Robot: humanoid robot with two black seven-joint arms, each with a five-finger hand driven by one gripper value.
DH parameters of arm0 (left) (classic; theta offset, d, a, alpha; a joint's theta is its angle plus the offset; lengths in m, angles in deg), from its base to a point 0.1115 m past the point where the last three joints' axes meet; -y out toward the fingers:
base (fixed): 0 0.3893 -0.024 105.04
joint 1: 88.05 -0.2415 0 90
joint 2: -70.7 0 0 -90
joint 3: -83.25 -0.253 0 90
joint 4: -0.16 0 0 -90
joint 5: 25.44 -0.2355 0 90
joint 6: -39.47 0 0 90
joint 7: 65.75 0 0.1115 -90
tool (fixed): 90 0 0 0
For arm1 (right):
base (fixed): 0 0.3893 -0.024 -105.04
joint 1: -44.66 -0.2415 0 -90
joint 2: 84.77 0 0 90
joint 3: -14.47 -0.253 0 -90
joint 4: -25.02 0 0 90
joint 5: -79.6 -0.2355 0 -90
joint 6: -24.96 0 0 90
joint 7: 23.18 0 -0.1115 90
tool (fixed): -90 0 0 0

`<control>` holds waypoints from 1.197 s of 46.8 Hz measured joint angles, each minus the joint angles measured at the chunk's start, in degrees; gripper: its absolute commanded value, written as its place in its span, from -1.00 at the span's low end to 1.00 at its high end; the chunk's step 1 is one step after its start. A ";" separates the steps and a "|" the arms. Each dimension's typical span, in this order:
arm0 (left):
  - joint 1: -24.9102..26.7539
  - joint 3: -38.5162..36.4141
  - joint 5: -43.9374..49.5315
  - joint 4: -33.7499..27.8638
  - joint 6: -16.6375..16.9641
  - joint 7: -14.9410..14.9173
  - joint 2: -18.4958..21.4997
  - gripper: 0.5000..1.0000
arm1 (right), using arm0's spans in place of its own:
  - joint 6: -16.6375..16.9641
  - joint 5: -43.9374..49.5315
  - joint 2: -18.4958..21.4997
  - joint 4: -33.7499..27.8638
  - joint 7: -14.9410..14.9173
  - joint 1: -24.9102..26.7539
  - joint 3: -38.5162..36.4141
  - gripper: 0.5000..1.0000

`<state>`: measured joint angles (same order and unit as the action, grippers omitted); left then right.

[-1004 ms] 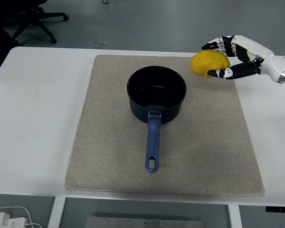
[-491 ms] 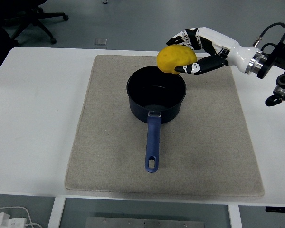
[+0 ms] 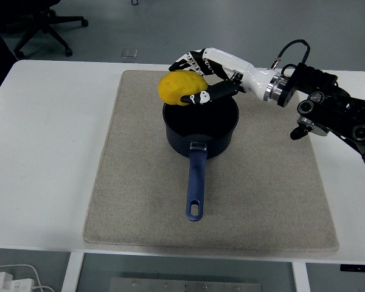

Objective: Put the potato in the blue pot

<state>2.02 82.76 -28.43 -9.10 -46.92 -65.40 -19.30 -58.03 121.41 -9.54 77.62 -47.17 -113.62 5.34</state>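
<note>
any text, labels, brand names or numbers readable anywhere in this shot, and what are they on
None can be read.
Blue pot: no print visible on its body or handle.
Potato, held in the right hand: plain.
Mat and table: unmarked.
Small black strip at the table's bottom right edge: it may carry lettering, but that is too small to read.

White table (image 3: 48, 152) bearing a rectangular beige mat (image 3: 140, 201) laid flat at its centre, on which a blue pot (image 3: 200, 131) stands, handle toward the near edge.
</note>
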 measured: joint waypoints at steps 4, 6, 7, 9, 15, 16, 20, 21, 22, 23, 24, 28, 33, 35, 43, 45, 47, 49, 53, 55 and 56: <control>0.00 -0.03 0.00 0.11 0.00 0.00 0.00 0.99 | 0.06 0.05 2.18 -2.65 0.00 0.00 0.01 -1.00; 0.01 -0.04 0.00 0.11 0.00 0.00 0.00 0.99 | 0.20 0.14 2.83 -3.56 -0.02 0.00 0.04 -1.00; 0.00 -0.04 0.00 0.11 0.00 0.00 0.00 0.99 | 0.25 0.17 3.18 -4.18 -0.03 0.04 0.06 -1.00; 0.00 -0.04 0.00 0.12 0.00 0.00 0.00 0.99 | 0.33 0.19 3.34 -5.27 -0.06 0.13 0.51 -1.00; 0.02 -0.04 0.00 0.20 0.00 0.00 0.00 0.99 | 0.29 0.26 3.42 -7.59 -0.62 0.66 3.10 -1.00; 0.02 -0.04 0.00 0.20 -0.01 0.00 0.00 0.99 | 0.23 0.27 3.42 -7.77 -0.70 0.73 3.42 -1.00; 0.01 -0.04 0.00 0.21 0.00 0.00 0.00 0.99 | 0.30 0.29 3.43 -8.45 -0.99 0.95 3.99 -1.00; 0.00 -0.04 0.00 0.20 0.00 0.00 0.00 0.99 | 0.33 0.29 3.43 -8.64 -1.06 1.08 4.01 -1.00; 0.01 -0.04 0.00 0.19 0.00 0.00 0.00 0.99 | 0.38 0.29 3.43 -8.99 -1.20 1.22 4.02 -1.00; 0.01 -0.04 0.00 0.17 0.00 0.00 0.00 0.99 | 0.45 0.29 3.43 -9.16 -1.41 1.31 4.04 -1.00; 0.01 -0.04 0.00 0.16 0.00 0.00 0.00 0.99 | 0.50 0.29 3.43 -9.41 -1.69 1.36 4.07 -1.00; 0.02 -0.04 0.00 0.13 -0.01 0.00 0.00 0.99 | 0.55 0.29 3.41 -9.86 -2.40 1.62 4.12 -1.00; 0.01 -0.04 0.00 0.17 -0.01 0.00 0.00 0.99 | 0.55 0.28 3.41 -9.89 -2.51 2.12 4.30 -1.00; 0.01 -0.04 0.00 0.19 -0.01 0.00 0.00 0.99 | 0.55 0.24 3.41 -9.89 -2.53 2.31 4.34 -1.00; 0.02 -0.04 0.00 0.20 -0.01 0.00 0.00 0.99 | 0.55 0.23 3.36 -9.89 -2.56 3.52 4.34 -1.00; 0.01 -0.04 0.00 0.21 -0.01 0.00 0.00 0.99 | 0.55 0.23 3.38 -9.89 -2.56 3.57 4.34 -1.00; 0.01 -0.04 0.00 0.21 -0.01 0.00 0.00 0.99 | 0.55 0.23 3.41 -9.88 -2.56 3.57 4.30 -1.00; 0.01 -0.09 0.00 0.21 -0.01 0.00 0.00 0.99 | 0.53 0.23 3.42 -9.83 -2.56 3.57 4.24 -1.00; 0.01 -0.12 0.00 0.21 -0.01 0.00 0.00 0.99 | 0.48 0.16 3.42 -9.81 -2.57 3.58 4.03 -1.00; 0.01 -0.13 0.00 0.21 -0.01 0.00 0.00 0.99 | 0.48 0.12 3.42 -9.81 -2.62 3.64 3.89 -1.00; 0.01 -0.13 0.00 0.21 -0.01 0.00 0.00 0.99 | 0.47 0.11 3.42 -9.80 -2.63 3.71 3.79 -1.00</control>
<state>2.03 82.64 -28.43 -8.89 -46.93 -65.40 -19.30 -57.56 121.52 -6.11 67.81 -49.80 -109.90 9.13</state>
